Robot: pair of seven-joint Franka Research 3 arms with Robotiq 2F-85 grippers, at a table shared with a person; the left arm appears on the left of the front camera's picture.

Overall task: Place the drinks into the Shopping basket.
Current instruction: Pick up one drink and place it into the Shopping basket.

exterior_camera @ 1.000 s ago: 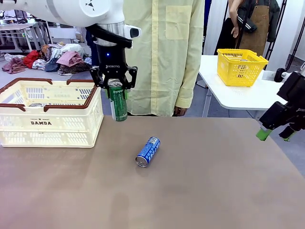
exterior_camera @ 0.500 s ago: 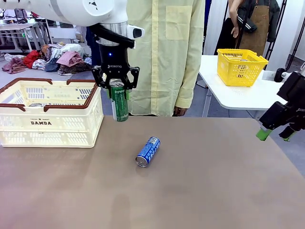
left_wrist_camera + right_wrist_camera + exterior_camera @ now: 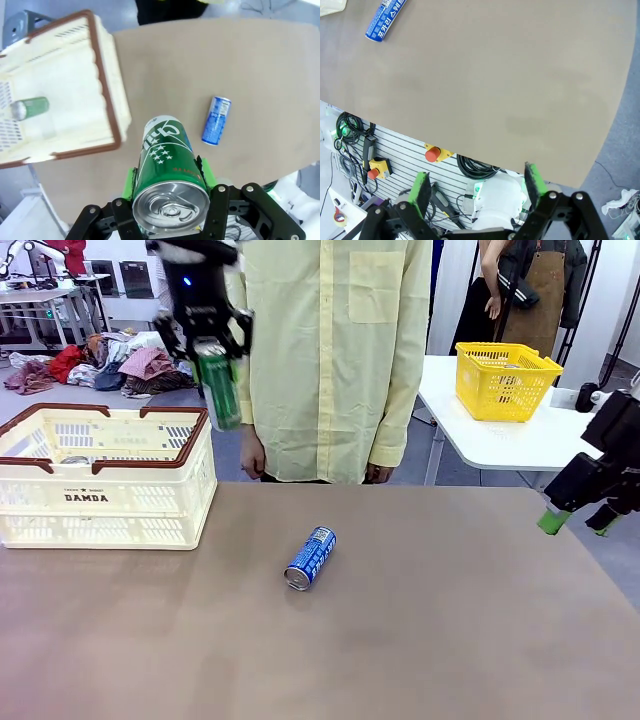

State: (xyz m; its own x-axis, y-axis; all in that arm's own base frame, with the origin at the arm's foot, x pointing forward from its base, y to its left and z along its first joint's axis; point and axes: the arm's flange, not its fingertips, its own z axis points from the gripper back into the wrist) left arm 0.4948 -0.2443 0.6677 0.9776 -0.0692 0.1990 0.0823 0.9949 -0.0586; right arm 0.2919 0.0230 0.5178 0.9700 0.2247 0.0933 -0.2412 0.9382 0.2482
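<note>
Brown table (image 3: 420, 640) fills the lower frame. Left gripper (image 3: 213, 358), upper left, has its fingers clamped on the green can (image 3: 220, 395), raised near the right rim of the Shopping basket (image 3: 100, 498). Blue can (image 3: 310, 558) lies on its side at centre. Right gripper (image 3: 577, 522), right edge: fingers apart.

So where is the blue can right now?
In the front view, the blue can lies on its side near the middle of the table, right of the Shopping basket, apart from it.

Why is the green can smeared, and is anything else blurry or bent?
Front view: the green can in the left gripper is smeared, likely motion blur. Left wrist view: the wide lens bows the Shopping basket rim. Right wrist view: evenly lit, the blue can print crisp.
</note>
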